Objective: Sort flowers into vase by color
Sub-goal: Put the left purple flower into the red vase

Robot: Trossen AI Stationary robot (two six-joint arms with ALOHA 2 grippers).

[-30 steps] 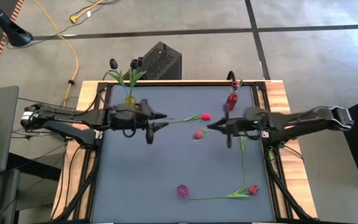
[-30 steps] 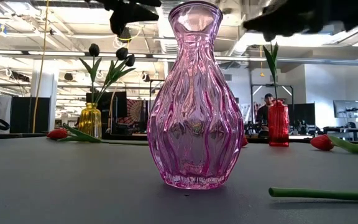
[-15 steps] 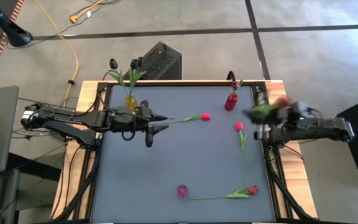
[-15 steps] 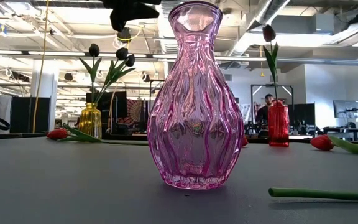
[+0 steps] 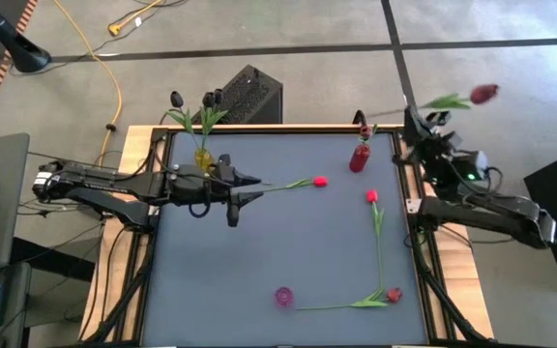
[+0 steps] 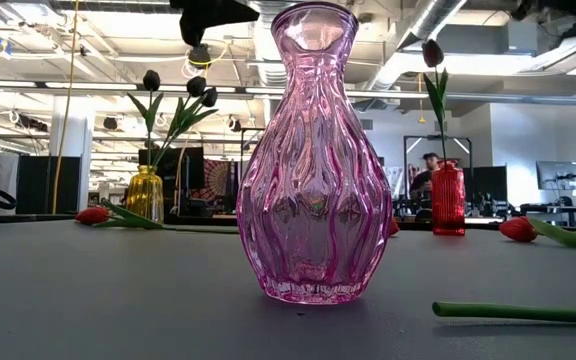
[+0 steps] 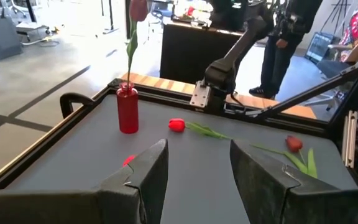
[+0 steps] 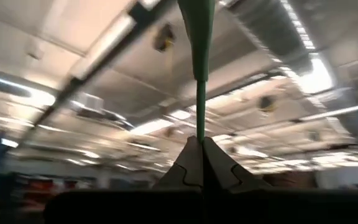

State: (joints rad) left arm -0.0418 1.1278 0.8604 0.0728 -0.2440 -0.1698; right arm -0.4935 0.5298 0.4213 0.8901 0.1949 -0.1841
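Note:
My right gripper [image 5: 417, 113] is raised over the table's far right corner and shut on a tulip with a dark crimson head [image 5: 484, 93]. My left gripper [image 5: 247, 188] is open and empty above the table's left half, next to the stem end of a red tulip [image 5: 319, 181] lying on the table. Two more red tulips [image 5: 371, 196] [image 5: 393, 294] lie flat at the right. A yellow vase [image 5: 202, 155] holds near-black tulips. A red vase [image 5: 360, 158] holds one dark tulip. A pink vase [image 5: 283, 296] stands empty near the front. My right gripper pinches the tulip's thin green stem [image 8: 201, 127] between its two fingertips, partway up the stem. The stem runs straight on from the fingers. The tulip is lifted clear, its leaf [image 5: 443, 101] and head out past the table's right edge.
The pink vase [image 6: 313, 150] fills the middle of the low view, with a green stem [image 6: 518, 312] lying beside it. A black box [image 5: 249, 92] stands behind the table's far edge. People stand beyond the table in the left wrist view [image 7: 291, 25].
My right gripper has gone from the table's middle toward its right edge and far corner, risen and tipped upward. It carries the crimson-headed tulip, which is now lifted clear and points out past the right edge.

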